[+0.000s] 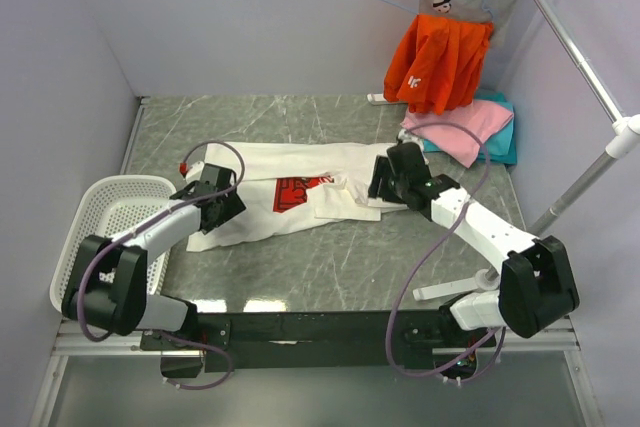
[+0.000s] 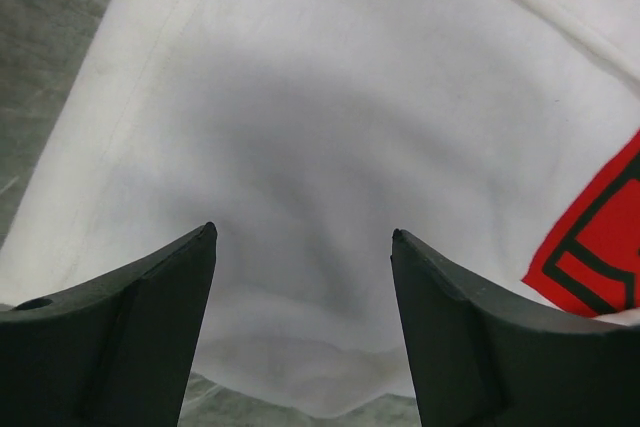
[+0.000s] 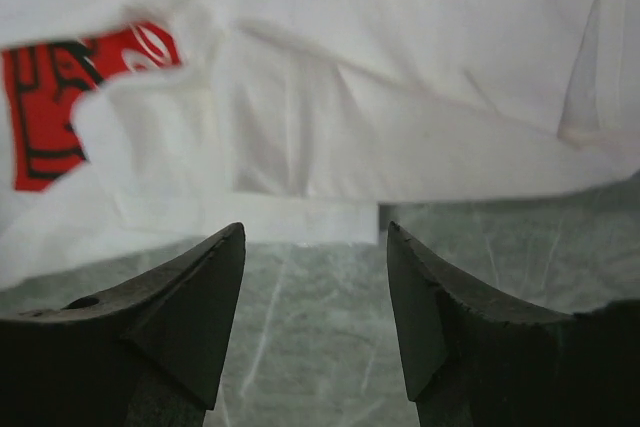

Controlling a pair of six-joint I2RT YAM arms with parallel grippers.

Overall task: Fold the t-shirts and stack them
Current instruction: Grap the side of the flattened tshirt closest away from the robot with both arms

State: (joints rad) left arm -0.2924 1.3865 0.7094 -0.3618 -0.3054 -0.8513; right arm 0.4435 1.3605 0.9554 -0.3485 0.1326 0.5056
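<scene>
Left gripper [image 2: 304, 247] and right gripper [image 3: 316, 237] gape empty; white shirt [image 1: 268, 162] ahead of jaws could bunch if pinched shallowly.

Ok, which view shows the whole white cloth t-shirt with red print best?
Top external: the white cloth t-shirt lies partly folded, nearly all in view. Left wrist shows only cloth and a print corner; right wrist, a folded edge and some print.
</scene>
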